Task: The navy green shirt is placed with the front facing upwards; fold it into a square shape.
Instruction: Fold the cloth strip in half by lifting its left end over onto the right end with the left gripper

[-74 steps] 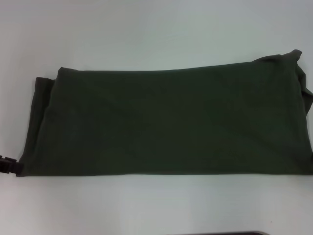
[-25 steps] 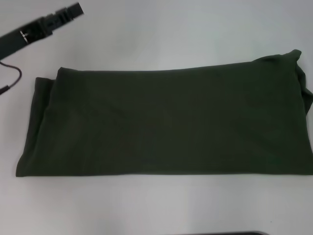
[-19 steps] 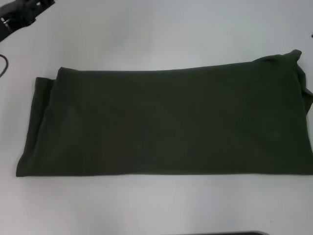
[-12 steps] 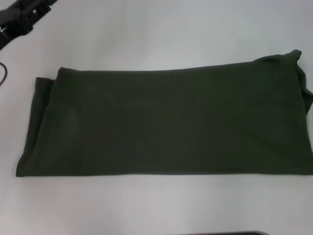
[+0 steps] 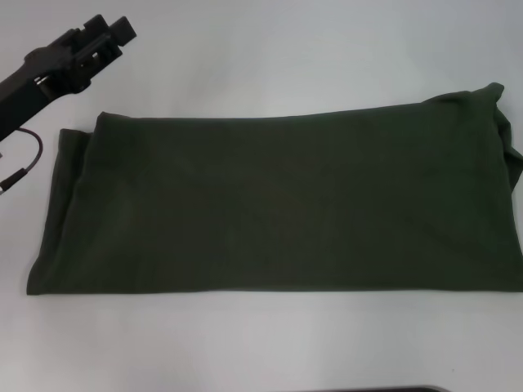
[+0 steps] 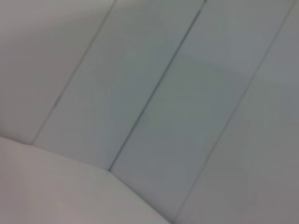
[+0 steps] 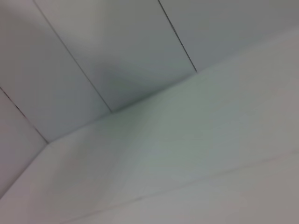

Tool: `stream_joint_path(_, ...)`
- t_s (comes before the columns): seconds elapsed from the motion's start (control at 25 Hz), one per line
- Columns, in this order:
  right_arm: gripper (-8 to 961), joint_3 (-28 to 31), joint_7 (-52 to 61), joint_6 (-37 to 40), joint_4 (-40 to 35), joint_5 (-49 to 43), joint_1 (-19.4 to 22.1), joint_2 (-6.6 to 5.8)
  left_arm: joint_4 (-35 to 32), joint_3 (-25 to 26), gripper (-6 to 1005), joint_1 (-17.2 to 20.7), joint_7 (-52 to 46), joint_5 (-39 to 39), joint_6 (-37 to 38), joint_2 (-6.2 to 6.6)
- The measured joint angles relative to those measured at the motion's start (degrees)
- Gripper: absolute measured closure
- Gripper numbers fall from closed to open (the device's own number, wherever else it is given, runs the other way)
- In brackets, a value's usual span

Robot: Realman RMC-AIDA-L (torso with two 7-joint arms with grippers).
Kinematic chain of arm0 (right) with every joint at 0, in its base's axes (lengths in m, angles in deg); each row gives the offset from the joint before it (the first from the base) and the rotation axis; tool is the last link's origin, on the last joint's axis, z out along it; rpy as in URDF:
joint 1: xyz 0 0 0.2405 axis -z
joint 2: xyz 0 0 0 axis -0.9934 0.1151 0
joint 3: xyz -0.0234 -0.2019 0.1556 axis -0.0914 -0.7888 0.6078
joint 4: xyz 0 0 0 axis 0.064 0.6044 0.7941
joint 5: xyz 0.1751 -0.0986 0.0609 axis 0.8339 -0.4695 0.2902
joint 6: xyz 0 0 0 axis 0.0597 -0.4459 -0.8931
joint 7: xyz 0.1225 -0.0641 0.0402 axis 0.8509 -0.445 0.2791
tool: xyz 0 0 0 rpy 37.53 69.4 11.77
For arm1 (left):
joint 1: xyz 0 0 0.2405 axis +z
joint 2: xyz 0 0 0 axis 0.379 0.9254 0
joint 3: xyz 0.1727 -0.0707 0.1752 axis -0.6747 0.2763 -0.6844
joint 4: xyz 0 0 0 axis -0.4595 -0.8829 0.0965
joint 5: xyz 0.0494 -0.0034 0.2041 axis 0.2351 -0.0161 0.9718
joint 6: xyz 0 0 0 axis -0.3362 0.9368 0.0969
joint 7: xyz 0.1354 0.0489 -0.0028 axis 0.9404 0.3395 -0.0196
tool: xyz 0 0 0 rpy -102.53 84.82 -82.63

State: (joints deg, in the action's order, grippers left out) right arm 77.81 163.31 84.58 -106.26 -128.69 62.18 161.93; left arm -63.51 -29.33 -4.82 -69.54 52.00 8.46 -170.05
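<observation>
The navy green shirt (image 5: 278, 204) lies flat on the white table as one long folded band that runs from the left side to the right edge of the head view. Its plain olive cloth faces up, with no lettering or collar showing. A narrow underlayer sticks out along its left end, and the far right corner is bunched. My left gripper (image 5: 110, 28) hovers above the table beyond the shirt's far left corner, apart from the cloth and holding nothing. The right gripper is out of view. Both wrist views show only white panels.
The white table (image 5: 261, 57) surrounds the shirt, with bare strips behind and in front of it. A thin black cable (image 5: 24, 159) hangs from the left arm near the shirt's left end. A dark edge (image 5: 384, 389) shows at the bottom of the head view.
The left arm rose from the shirt's near left corner to the far left. In the last half second it swung right, farther into view. The shirt has not moved.
</observation>
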Motion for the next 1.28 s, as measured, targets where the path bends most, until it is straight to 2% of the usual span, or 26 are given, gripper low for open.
stream_joint_path(0.08,39,-1.4,3.7,0.4,0.0,-1.3,0.0,-0.79,0.0,-0.5,385,0.0,0.0,0.0,0.9,-0.06)
stream_joint_path(0.2,38,-4.2,8.6,2.3,0.0,-2.2,-0.1,-1.07,-0.1,-1.7,385,0.0,0.0,0.1,1.4,-0.13)
stream_joint_path(0.32,38,-5.5,10.9,3.4,0.2,-3.0,-0.2,-1.02,-0.2,-2.3,385,-0.3,-0.1,0.1,1.5,-0.11)
stream_joint_path(0.56,38,-9.4,15.6,6.0,1.5,-4.0,-0.9,-0.13,-0.4,-3.3,385,-1.1,-0.1,0.1,1.6,-0.03)
stream_joint_path(0.96,57,-12.1,18.5,6.4,6.4,-4.0,-3.5,-0.55,-0.5,-3.2,384,-1.1,0.1,0.1,1.6,-0.14)
stream_joint_path(1.28,105,-12.6,17.7,6.9,7.0,-3.6,-6.6,1.13,-0.5,-3.9,384,-1.4,0.8,0.1,1.7,-0.17)
